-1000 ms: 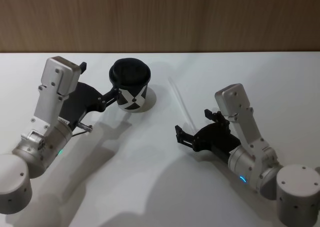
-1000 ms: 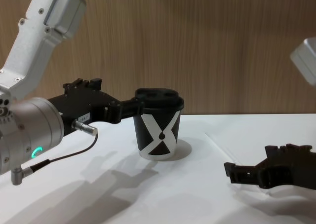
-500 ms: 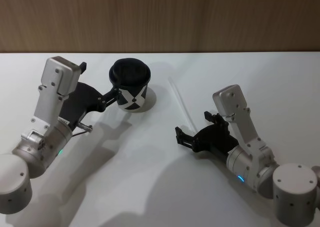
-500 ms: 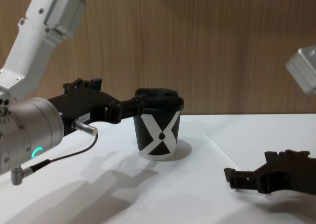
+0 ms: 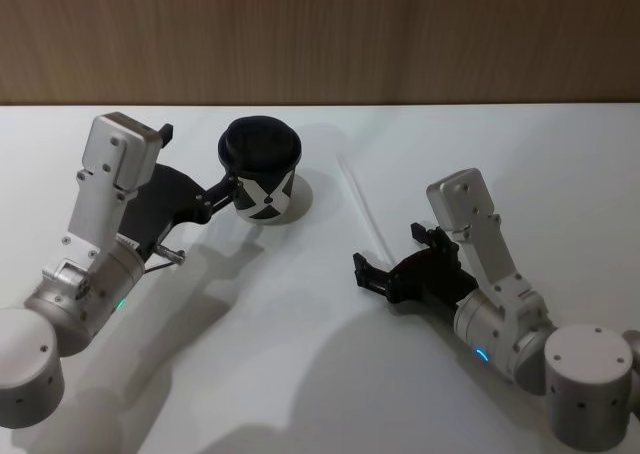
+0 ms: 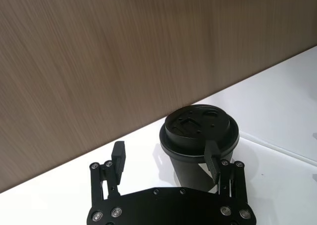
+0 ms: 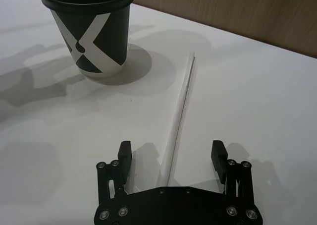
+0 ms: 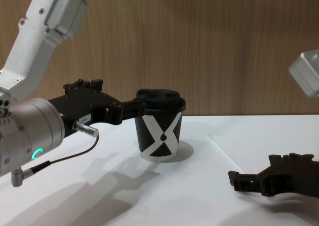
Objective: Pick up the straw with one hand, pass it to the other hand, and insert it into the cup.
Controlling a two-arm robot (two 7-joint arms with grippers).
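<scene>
Far left on the white desk (image 5: pixel 300 364): left end effector (image 6: pixel 166 153), fingers spread wide and gripping nothing, black body on a white arm link, reaching rightward toward the black paper cup (image 5: pixel 262 179). One finger (image 8: pixel 130 107) up near the height of the domed black lid (image 5: pixel 260 146), at the cup's left side, touching or just short of it, impossible to say which. Other finger farther off toward the wood-grain wall (image 5: pixel 320 34) and clear of the cup, so cup not between the two. Cup itself upright toward the far side of the desk, lid on, white X mark and drop mark facing the near side. Right of the cup and apart from it, thin translucent straw (image 5: pixel 362 206) lying flat on the desk, far end about level with the cup, near end angled off to the right and closer in. Further right and nearer, right end effector (image 5: pixel 390 252) low over the desk, fingers spread apart, one on either side of the straw's near end. From the right wrist, straw running out from between those fingers toward the far side, past the right of the cup, neither finger pressing on it. Wall along the desk's far edge, behind everything.
</scene>
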